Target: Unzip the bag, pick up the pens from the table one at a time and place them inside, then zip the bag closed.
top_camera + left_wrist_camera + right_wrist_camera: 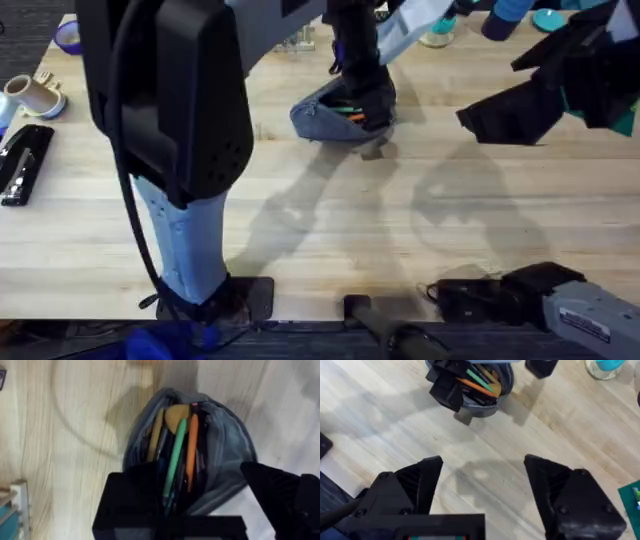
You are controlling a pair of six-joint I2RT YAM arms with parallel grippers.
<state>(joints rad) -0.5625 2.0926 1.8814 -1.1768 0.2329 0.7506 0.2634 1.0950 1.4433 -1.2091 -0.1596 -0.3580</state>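
The blue-grey bag (318, 118) lies unzipped at the back middle of the table (400, 230). An orange pen (192, 450) lies inside it beside a green one (175, 460) and some dark ones. My left gripper (362, 100) hangs open over the bag's right end. One finger (447, 387) is above the bag (487, 402) and the other (542, 367) is clear of it. Nothing is held between them. My right gripper (482, 490) is open and empty above bare wood, to the right of the bag (485, 118).
A black stapler (22, 165) and a tape roll (35, 95) lie at the far left. A glass (437, 35) with teal items stands behind the bag. The left arm (170, 130) rises large over the left half.
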